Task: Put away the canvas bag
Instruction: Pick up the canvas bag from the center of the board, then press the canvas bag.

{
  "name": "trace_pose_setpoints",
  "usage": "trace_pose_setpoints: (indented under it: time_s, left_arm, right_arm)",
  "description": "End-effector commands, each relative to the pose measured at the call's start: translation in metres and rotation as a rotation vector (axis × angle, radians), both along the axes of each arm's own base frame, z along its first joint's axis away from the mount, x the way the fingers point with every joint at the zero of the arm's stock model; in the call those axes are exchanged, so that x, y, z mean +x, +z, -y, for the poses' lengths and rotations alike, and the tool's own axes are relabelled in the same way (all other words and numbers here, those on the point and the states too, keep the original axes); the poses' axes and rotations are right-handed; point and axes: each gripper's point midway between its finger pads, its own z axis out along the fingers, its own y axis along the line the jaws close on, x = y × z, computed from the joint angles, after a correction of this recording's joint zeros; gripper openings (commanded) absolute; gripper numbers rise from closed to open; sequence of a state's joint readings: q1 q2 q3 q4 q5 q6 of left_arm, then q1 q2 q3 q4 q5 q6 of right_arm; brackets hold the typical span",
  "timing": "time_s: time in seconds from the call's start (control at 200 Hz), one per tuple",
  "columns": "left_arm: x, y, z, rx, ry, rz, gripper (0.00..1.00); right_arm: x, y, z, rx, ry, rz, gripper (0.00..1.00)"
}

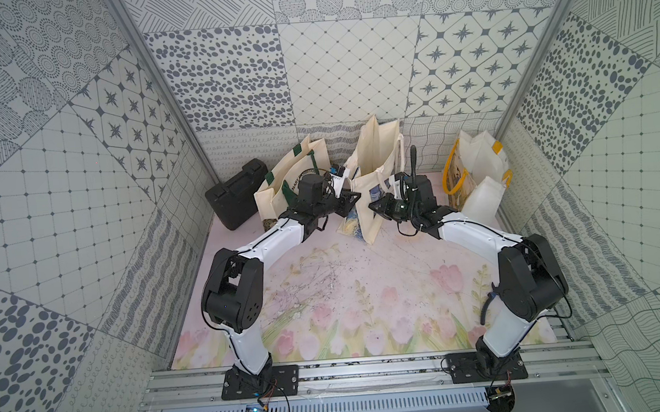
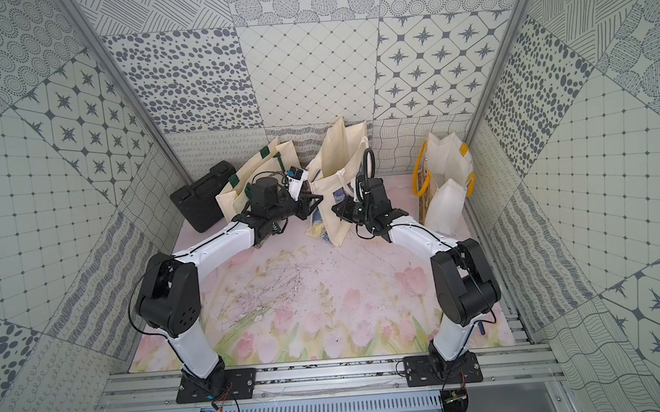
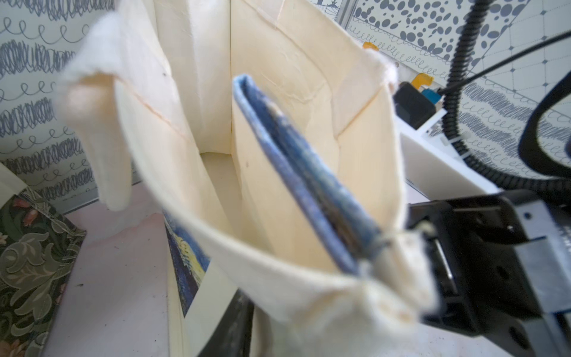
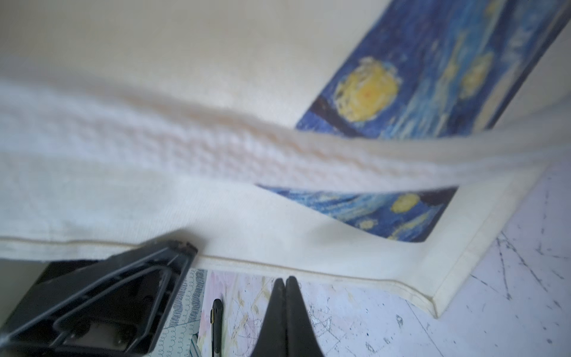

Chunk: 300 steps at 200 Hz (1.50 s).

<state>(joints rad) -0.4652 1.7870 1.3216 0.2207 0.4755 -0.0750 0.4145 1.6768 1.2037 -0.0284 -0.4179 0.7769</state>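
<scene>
Three bags are lined along the back of the pink flowered tabletop [image 1: 365, 276]. Between a green-handled cream bag [image 1: 272, 195] and a yellow-handled white bag [image 1: 480, 156], the cream canvas bag with a blue starry print [image 1: 377, 160] is stood upright, long axis vertical, mouth opened upward, printed face turned towards the arms. The left gripper [image 1: 353, 197] is set at its rim; whether cloth is pinched cannot be told. The right gripper [image 4: 285, 287] is clenched on nothing, just beside the bag's seamed edge.

I work in a lab test cell: patterned panel walls [image 1: 231, 74] box in my floral bench [image 1: 366, 292], and my arms [image 1: 246, 340] bolt to aluminium rails [image 1: 372, 375] at six o'clock.
</scene>
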Motion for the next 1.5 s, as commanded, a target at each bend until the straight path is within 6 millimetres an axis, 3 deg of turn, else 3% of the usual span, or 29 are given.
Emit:
trace_pose_setpoints:
  time_s: [0.0, 0.165, 0.305, 0.395, 0.475, 0.655, 0.82, 1.011, 1.091, 1.156, 1.311, 1.496]
  left_arm:
    - [-0.011, 0.008, -0.007, 0.045, -0.003, 0.028, 0.24]
    - [-0.026, 0.015, -0.012, 0.051, -0.016, 0.030, 0.00]
    - [-0.047, 0.025, -0.014, 0.048, -0.067, 0.022, 0.00]
    - [-0.072, 0.035, -0.013, 0.034, -0.155, 0.023, 0.00]
    - [-0.102, 0.045, -0.009, 0.011, -0.279, 0.019, 0.00]
    - [-0.171, 0.069, -0.009, -0.052, -0.566, 0.015, 0.00]
    - [-0.223, 0.087, -0.015, -0.141, -0.798, -0.004, 0.00]
    - [-0.260, 0.084, -0.026, -0.221, -0.943, -0.106, 0.00]
    - [-0.268, 0.075, -0.030, -0.194, -0.946, -0.124, 0.00]
    - [-0.267, 0.057, -0.030, -0.093, -0.905, -0.120, 0.00]
    - [-0.234, 0.000, -0.036, 0.275, -0.702, -0.058, 0.00]
    - [-0.206, -0.006, -0.046, 0.371, -0.530, 0.061, 0.00]
  right_arm:
    - [-0.019, 0.036, 0.022, -0.122, 0.009, 0.127, 0.00]
    - [-0.042, 0.077, 0.055, -0.300, -0.016, 0.251, 0.00]
    - [-0.062, 0.113, 0.081, -0.409, -0.055, 0.341, 0.00]
    - [-0.072, 0.129, 0.093, -0.462, -0.066, 0.372, 0.00]
    - [-0.080, 0.143, 0.097, -0.501, -0.040, 0.406, 0.13]
    - [-0.092, 0.177, 0.092, -0.533, 0.039, 0.548, 0.43]
    - [-0.104, 0.203, 0.077, -0.536, 0.158, 0.705, 0.49]
    - [-0.125, 0.215, 0.051, -0.474, 0.357, 0.805, 0.52]
    - [-0.136, 0.216, 0.042, -0.441, 0.435, 0.835, 0.53]
    - [-0.144, 0.214, 0.035, -0.418, 0.514, 0.833, 0.54]
    - [-0.150, 0.191, 0.014, -0.421, 0.663, 0.777, 0.58]
    - [-0.161, 0.152, -0.006, -0.479, 0.831, 0.739, 0.61]
